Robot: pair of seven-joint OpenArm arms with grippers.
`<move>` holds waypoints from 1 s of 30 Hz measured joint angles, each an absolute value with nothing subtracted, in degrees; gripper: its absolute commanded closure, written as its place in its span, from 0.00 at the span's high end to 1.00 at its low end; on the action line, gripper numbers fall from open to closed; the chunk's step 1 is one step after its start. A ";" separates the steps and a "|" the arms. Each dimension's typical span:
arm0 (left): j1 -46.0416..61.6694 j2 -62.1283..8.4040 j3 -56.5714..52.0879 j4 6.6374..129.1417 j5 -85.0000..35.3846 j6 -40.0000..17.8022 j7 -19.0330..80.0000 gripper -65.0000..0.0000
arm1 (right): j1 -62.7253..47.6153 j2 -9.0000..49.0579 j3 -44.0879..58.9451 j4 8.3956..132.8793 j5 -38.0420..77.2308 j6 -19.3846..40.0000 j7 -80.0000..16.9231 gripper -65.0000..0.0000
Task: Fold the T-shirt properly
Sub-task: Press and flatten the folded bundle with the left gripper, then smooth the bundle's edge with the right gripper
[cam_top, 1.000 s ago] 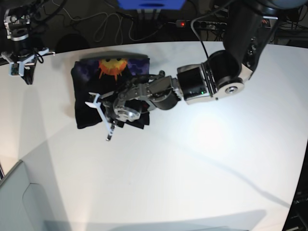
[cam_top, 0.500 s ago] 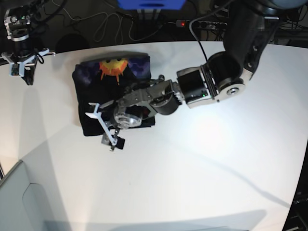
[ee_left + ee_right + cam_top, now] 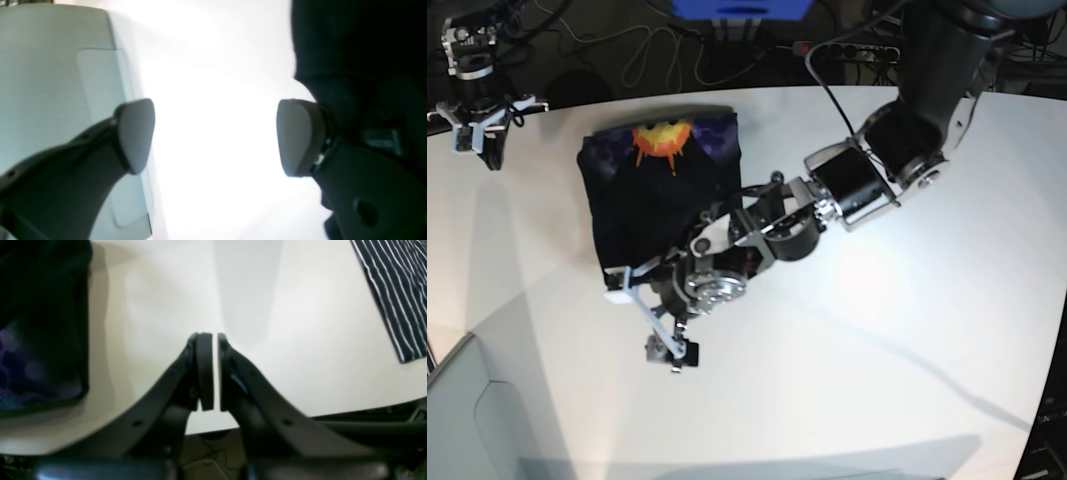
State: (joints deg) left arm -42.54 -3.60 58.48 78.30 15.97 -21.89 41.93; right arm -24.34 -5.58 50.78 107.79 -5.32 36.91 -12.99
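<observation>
T-shirt [image 3: 662,195] partly under left arm; left tool [image 3: 645,318] wide, empty; right tool [image 3: 209,371] closed, empty.

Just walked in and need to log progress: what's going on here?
A two-armed robot is folding a black T-shirt, which lies as a folded bundle on the white table, sun print on top. The left hand is open just off its near edge, holding nothing. The right hand is shut and empty, off to the side.

Overexposed tabletop glare; wrist views blurred.
</observation>
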 measured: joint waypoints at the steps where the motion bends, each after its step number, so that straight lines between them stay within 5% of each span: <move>1: -42.37 -4.54 57.01 80.07 15.75 -21.87 41.78 0.84 | -24.60 -5.69 50.22 108.31 -5.32 36.93 -12.86 0.00; 15: -22.06 -20.64 14.33 100.57 16.47 -21.93 46.17 0.84 | -23.62 -3.09 30.72 111.26 -5.34 36.93 -13.10 0.00; 30: 6.92 -15.64 -23.40 102.08 15.55 -21.93 46.22 0.84 | -8.43 6.52 4.05 101.41 -5.30 36.91 -27.97 0.00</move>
State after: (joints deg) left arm 6.92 -15.64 -23.40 102.08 15.55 -21.93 46.22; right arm -8.43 6.52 4.05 101.41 -5.30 36.91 -27.97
